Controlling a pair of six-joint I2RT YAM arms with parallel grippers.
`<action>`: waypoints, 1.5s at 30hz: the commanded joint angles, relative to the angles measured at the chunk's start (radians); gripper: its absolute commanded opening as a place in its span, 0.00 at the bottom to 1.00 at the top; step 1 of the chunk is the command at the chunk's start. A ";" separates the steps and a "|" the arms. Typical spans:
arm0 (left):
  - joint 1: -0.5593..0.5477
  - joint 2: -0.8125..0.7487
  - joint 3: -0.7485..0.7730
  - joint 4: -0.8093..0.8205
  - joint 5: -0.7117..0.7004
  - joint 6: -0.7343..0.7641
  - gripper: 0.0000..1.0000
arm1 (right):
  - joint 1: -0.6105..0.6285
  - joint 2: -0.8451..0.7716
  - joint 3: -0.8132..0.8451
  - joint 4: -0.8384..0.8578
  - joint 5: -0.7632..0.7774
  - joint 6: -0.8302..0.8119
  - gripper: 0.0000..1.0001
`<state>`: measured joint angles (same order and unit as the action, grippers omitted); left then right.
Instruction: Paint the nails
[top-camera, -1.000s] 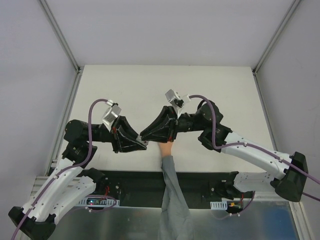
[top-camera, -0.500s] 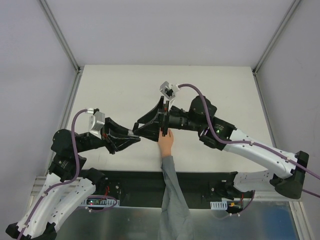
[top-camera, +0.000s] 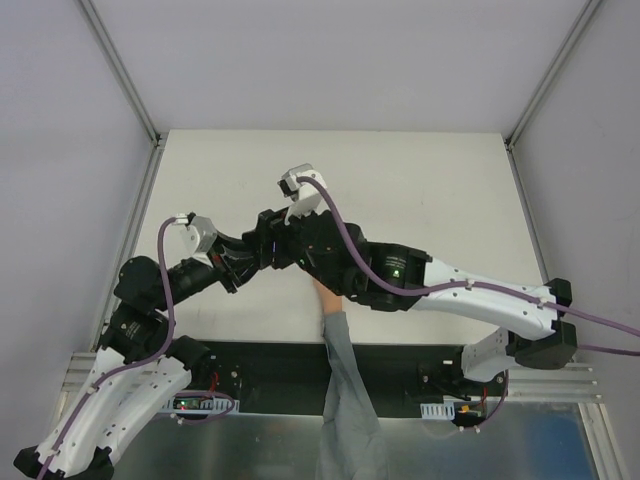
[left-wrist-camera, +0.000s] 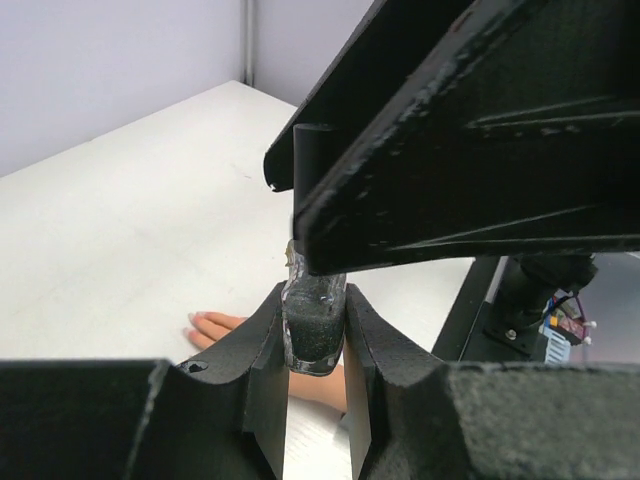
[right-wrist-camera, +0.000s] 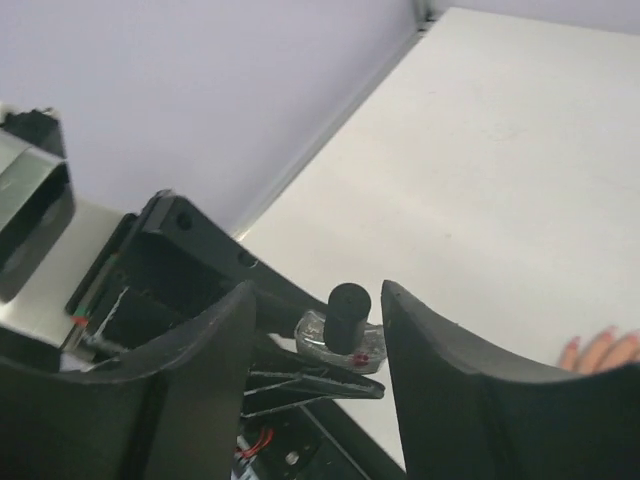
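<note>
My left gripper (left-wrist-camera: 315, 352) is shut on a small dark nail polish bottle (left-wrist-camera: 313, 328) and holds it upright above the table. The bottle's black cap (right-wrist-camera: 348, 303) stands between the fingers of my right gripper (right-wrist-camera: 318, 300), which is open, with a gap on each side of the cap. In the top view the two grippers meet left of centre, left gripper (top-camera: 243, 266) and right gripper (top-camera: 262, 243). The peach mannequin hand (top-camera: 327, 298) with its grey sleeve (top-camera: 345, 400) lies on the table, mostly under the right arm. Its fingertips with the nails (right-wrist-camera: 574, 346) show in both wrist views (left-wrist-camera: 196, 320).
The white table (top-camera: 420, 190) is bounded by a metal frame with grey walls at the back and sides. A black strip (top-camera: 400, 362) with the arm bases runs along the near edge. The right arm's forearm (top-camera: 470, 295) spans the table's near middle.
The right arm has swung left, over the mannequin hand, to the left gripper. The left gripper has drawn back to the left with the bottle. The right fingers now straddle the cap.
</note>
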<state>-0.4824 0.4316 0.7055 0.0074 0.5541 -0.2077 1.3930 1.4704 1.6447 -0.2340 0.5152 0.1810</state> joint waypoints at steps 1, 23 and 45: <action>0.008 -0.034 -0.017 0.026 -0.103 0.027 0.00 | 0.040 0.063 0.115 -0.082 0.268 -0.018 0.52; 0.008 -0.079 -0.072 0.097 -0.169 -0.042 0.00 | 0.024 0.180 0.152 0.009 0.306 0.023 0.29; 0.010 -0.010 -0.006 0.130 0.150 -0.212 0.00 | -0.213 -0.120 -0.481 0.556 -0.719 -0.055 0.00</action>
<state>-0.4706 0.4213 0.6277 -0.0120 0.4911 -0.3161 1.2732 1.4807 1.4132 0.0254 0.3576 0.1604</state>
